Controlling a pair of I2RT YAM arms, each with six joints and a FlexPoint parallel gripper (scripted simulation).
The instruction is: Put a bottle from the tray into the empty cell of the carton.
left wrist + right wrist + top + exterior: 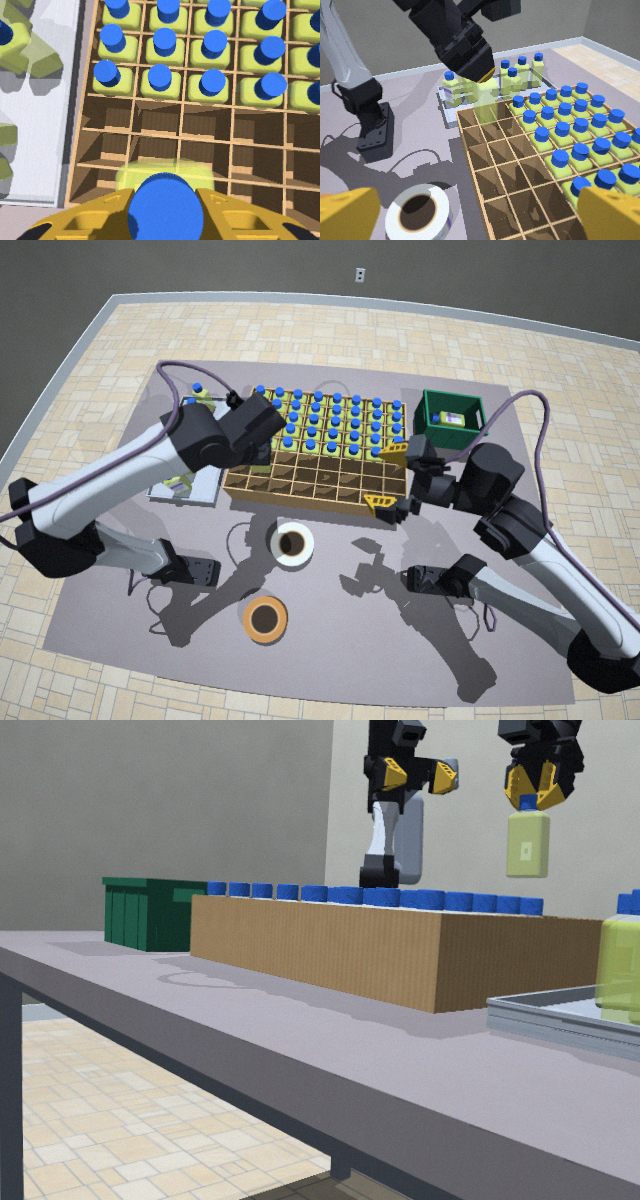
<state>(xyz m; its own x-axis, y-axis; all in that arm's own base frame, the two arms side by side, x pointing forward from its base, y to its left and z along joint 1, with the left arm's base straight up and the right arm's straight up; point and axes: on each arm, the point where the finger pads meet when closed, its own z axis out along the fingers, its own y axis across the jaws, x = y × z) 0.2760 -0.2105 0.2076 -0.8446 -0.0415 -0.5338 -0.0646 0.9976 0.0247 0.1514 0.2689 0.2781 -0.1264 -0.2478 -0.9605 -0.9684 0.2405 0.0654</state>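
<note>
My left gripper (528, 802) (164, 198) is shut on the cap of a yellow-green bottle (527, 846) (137, 175) (486, 102). The bottle hangs upright above the carton's (310, 502) (310, 942) near-left bare cells. My right gripper (373, 475) (419, 782) (478, 196) is open and empty above the carton's right end. Blue-capped bottles fill the back rows; the front three rows are bare. A right finger hides the right end of the frontmost filled row in the top view. Several bottles stand or lean in the tray (206, 482) (547, 1024) (37, 150).
A green crate (449, 438) (129, 911) with a lying bottle stands right of the carton. A white roll (305, 530) (442, 210) and an orange roll (249, 621) lie in front of the carton. The right gripper stands at carton's right end.
</note>
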